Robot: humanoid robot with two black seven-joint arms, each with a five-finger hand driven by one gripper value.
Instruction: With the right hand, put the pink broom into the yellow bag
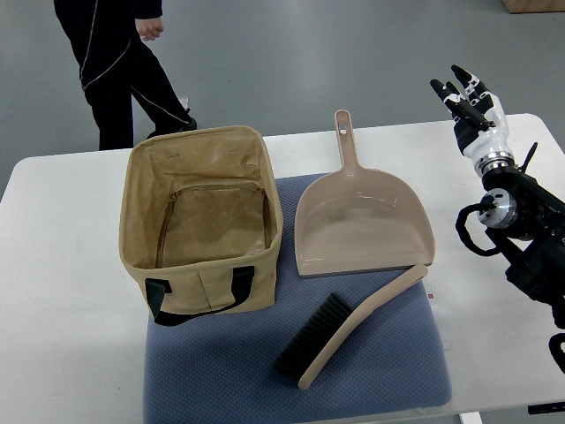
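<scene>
- The robot's right hand [466,95] is raised at about two o'clock in the view, above the far right corner of the white table [62,291]. Its dark fingers [441,89] are spread loosely and hold nothing.
- Its arm, white at the wrist and black with looped cables lower down, runs in from the right edge toward four o'clock.
- The hand is well apart from the broom [349,329] and touches nothing on the table.
- The broom lies flat on a blue-grey mat [388,371], at about five o'clock from the middle of the view. Its pale pink handle points up and right toward two o'clock; its black bristles face upper left, toward ten o'clock.
- The tip of the broom handle lies just beside the front edge of a matching pink dustpan [362,225]; I cannot tell whether the two touch.
- The dustpan rests at the mat's far side, with its open mouth toward the broom and its own handle pointing to twelve o'clock.
- The bag [205,231], tan-yellow cloth with black straps, stands upright and open at nine o'clock from the dustpan, on the mat's left part.
- At eleven o'clock, beyond the table, a person [119,62] in dark clothes stands on the grey floor.
</scene>
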